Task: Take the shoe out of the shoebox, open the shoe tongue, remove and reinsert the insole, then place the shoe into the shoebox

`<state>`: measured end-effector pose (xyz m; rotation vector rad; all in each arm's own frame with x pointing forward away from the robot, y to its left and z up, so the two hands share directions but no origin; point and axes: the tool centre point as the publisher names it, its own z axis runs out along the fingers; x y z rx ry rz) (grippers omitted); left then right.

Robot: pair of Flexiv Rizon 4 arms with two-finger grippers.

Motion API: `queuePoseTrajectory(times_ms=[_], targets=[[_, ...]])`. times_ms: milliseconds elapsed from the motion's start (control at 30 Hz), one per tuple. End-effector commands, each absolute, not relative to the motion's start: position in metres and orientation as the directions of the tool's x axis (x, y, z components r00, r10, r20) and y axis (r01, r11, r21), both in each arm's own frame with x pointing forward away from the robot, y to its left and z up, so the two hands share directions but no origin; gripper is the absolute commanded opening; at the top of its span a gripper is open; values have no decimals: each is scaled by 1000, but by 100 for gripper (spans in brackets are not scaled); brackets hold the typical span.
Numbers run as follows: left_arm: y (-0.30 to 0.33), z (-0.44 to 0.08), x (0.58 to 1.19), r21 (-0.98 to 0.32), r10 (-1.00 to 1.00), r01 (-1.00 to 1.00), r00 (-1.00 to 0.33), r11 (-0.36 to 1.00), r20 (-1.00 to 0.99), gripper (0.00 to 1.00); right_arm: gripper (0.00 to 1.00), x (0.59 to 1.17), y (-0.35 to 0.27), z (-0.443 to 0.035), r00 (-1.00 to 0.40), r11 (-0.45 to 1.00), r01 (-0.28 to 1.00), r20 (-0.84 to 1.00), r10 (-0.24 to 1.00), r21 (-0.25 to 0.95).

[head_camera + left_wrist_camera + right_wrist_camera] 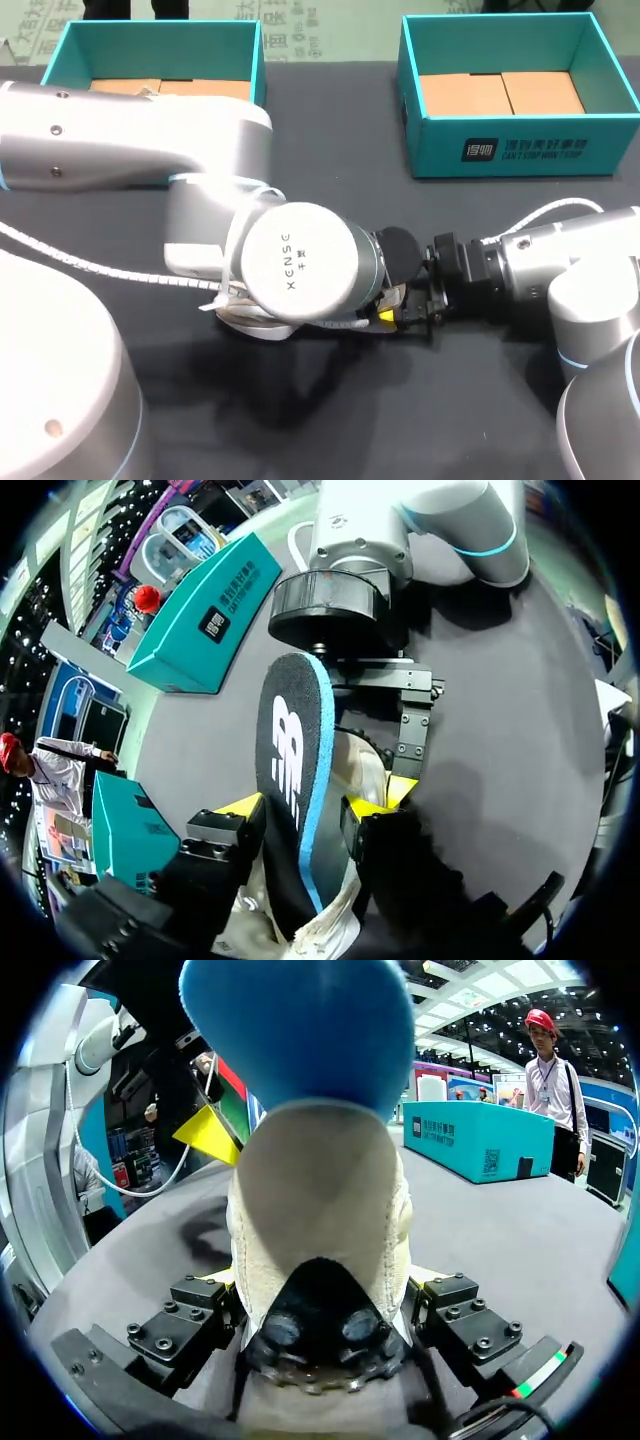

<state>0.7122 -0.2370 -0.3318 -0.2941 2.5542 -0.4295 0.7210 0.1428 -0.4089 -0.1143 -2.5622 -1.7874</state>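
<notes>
Both low, facing: left gripper [315, 805] closes on insole [290, 730], right gripper [322, 1295] holds shoe [320, 1190].

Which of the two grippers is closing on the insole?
The left gripper: its yellow tips are closing on the black foam insole with a blue edge from both sides. The right gripper instead grips the cream knit shoe.

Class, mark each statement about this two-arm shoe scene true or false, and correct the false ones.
1. The left gripper is closing on the insole. True.
2. The shoe sits inside a shoebox. False: it is out on the table; the shoeboxes hold only cardboard.
3. The right gripper clamps the shoe between its fingers. True.
4. The insole lies flat inside the shoe. False: it stands up out of it.
</notes>
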Motion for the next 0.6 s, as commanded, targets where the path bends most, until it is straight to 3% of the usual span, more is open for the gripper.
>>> queuePoseTrajectory(times_ms=[33, 200, 267, 600], targets=[[-242, -336, 716, -354, -298, -130, -827, 926, -477, 45, 0, 720, 143, -410, -997, 347, 69, 55, 52, 935], [-240, -337, 723, -359, -312, -143, -824, 922, -473, 25, 0, 720, 143, -410, -997, 347, 69, 55, 52, 935], [-239, -337, 726, -362, -315, -146, -826, 921, -468, 0, 0, 720, 143, -410, -997, 347, 69, 55, 52, 935], [-234, -326, 735, -382, -249, -116, -914, 917, -320, 0, 0, 720, 143, -410, -997, 347, 69, 55, 52, 935]])
